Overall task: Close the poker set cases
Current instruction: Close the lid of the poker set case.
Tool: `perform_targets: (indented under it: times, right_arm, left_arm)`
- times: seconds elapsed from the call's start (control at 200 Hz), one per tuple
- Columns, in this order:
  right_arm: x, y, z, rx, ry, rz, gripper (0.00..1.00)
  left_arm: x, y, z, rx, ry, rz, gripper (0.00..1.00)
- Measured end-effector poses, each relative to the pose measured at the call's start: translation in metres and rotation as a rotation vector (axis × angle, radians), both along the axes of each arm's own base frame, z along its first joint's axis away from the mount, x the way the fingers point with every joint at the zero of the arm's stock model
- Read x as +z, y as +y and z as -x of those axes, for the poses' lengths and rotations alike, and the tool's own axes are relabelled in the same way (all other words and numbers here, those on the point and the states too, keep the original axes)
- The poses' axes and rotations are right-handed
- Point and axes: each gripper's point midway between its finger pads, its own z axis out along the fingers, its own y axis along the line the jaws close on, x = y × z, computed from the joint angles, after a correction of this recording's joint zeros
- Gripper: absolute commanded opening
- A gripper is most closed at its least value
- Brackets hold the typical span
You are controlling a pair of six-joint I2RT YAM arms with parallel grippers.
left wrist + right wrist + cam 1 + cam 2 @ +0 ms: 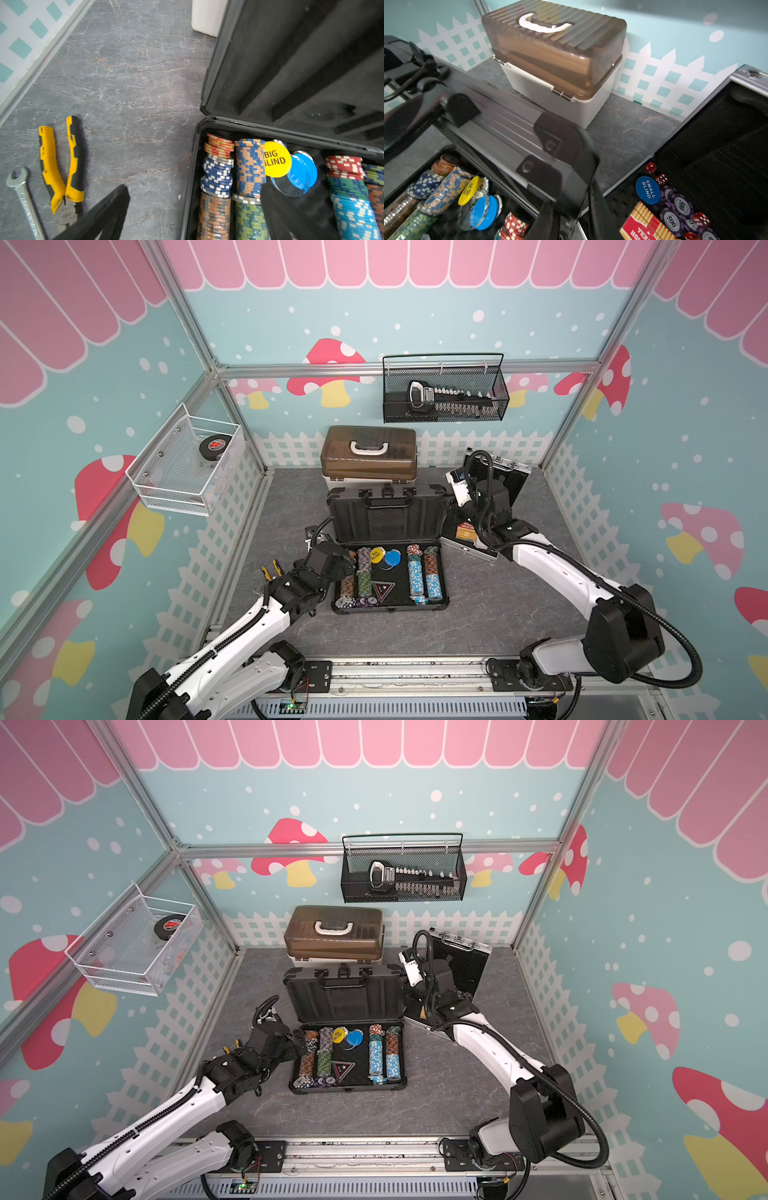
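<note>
Risks first:
- left gripper [193,191] hangs over the 9 o'clock wall of the black poker case [390,611], one finger [280,209] above the chip rows [419,576]. If the lid [386,522] comes down now, it lands on that finger. The left arm has to clear out first.
- right gripper [572,209] sits on the lid's 3 o'clock side edge, by the corner guard. That hold is off-centre, so the lid may twist on its hinge or slip out partway down.
- loose chips [347,601] at the base's 7 o'clock corner lie low. They shouldn't stop the lid seating.
- nothing braces the base, so a push on the lid may slide it.
- silver poker case [471,969], at 2 o'clock from the black one, is open with its lid up right behind the right wrist. A backward swing could knock it.

Hands:
- left: jaws fully apart, holding nothing; I can't tell whether it touches the case.
- right: jaws nearly together, lid edge between them; looks clamped on it.

Black case is at table centre, lid upright, with the cream box [368,452] at 12 o'clock behind it. Neither case is closed.
</note>
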Motion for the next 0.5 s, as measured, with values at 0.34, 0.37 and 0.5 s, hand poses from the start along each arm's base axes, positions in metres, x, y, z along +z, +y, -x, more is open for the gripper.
perform_targets:
  times: [0.34, 0.37, 0.5]
  right_arm:
    - [-0.006, -0.006, 0.061, 0.042, -0.037, -0.031, 0.0]
    - [-0.007, -0.006, 0.064, 0.043, -0.039, -0.031, 0.0]
    - [-0.011, -0.008, 0.075, 0.039, -0.037, -0.031, 0.0]
  left_arm:
    - [0.007, 0.005, -0.007, 0.024, -0.003, -0.004, 0.99]
    - [0.008, 0.005, -0.007, 0.022, -0.008, -0.003, 0.99]
    - [0.021, 0.007, -0.006, 0.016, -0.045, 0.01, 0.99]
